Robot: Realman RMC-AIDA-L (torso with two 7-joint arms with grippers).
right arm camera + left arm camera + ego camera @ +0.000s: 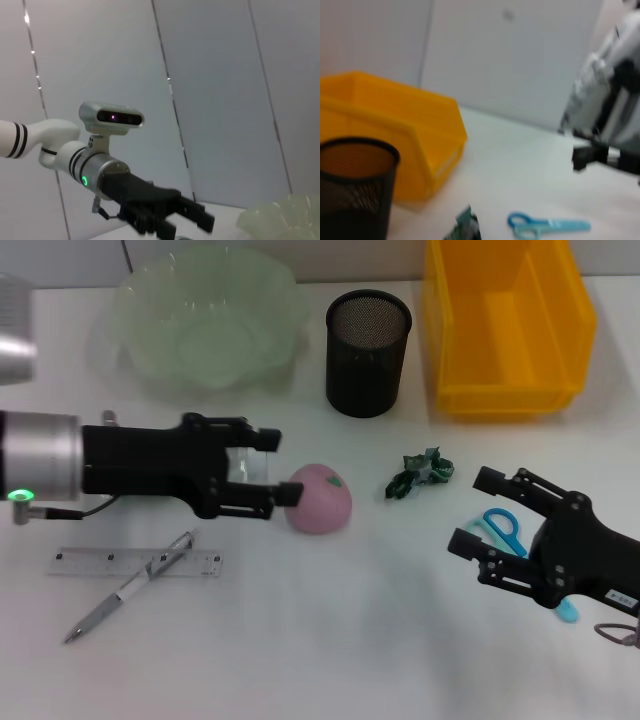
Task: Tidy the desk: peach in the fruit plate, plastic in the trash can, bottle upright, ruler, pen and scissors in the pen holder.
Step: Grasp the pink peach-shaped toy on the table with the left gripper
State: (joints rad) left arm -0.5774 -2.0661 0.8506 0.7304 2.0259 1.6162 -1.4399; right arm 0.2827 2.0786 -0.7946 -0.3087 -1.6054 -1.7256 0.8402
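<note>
Bright even light, soft shadows, blurred wrist views

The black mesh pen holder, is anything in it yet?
Empty as far as visible: the black mesh pen holder shows only bare mesh inside, while the blue scissors lie on the table.

Robot test bench laid out as an office desk, inside a lab.
Plain white tabletop (330,640) backed by bare grey wall panels (215,90). Desk items staged: mesh pen holder (368,352), ruler (135,563), pen (130,586), scissors (512,540), yellow storage bin (505,325), green plate (205,320). Head camera unit (112,116) mounted above.
</note>
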